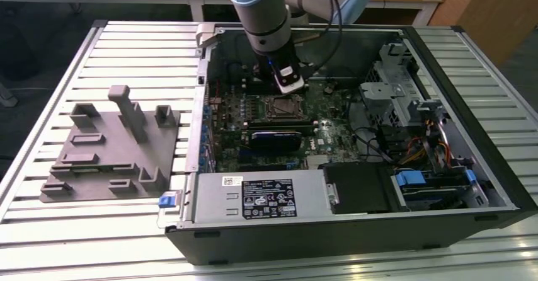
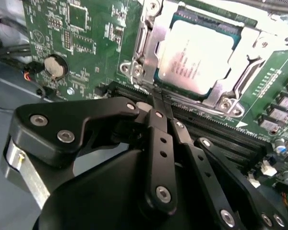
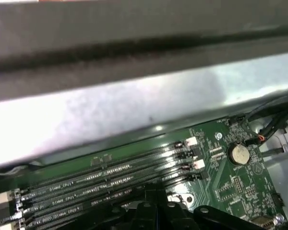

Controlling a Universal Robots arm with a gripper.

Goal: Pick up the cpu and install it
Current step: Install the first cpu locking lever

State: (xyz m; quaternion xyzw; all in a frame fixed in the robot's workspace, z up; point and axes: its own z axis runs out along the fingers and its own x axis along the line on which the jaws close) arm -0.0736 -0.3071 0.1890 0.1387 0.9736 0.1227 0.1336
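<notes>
In the second wrist view, the cpu (image 2: 198, 58) lies flat in its socket on the green motherboard (image 2: 84, 36), with the metal frame (image 2: 252, 72) around its edges. Its pale silver top faces up. The black hand (image 2: 161, 103) hangs just beside the socket, over the long dark memory slots (image 2: 216, 132). Its two fingers (image 2: 157, 125) are pressed together at the tips, and nothing is between them. A round silver battery (image 2: 55, 67) sits on the board off to one side. In the first wrist view, the memory slots (image 3: 110, 175) run side by side, and the same battery (image 3: 238, 153) is near them, below the grey wall of the case (image 3: 134, 110). In the exterior view, the arm (image 1: 264, 22) reaches down into the open computer case (image 1: 470, 167), and the hand (image 1: 290, 87) is right above the socket (image 1: 281, 106). A grey fixture (image 1: 109, 145) rests on the tabletop (image 1: 50, 243) on the exterior view's left, well apart from the hand.
</notes>
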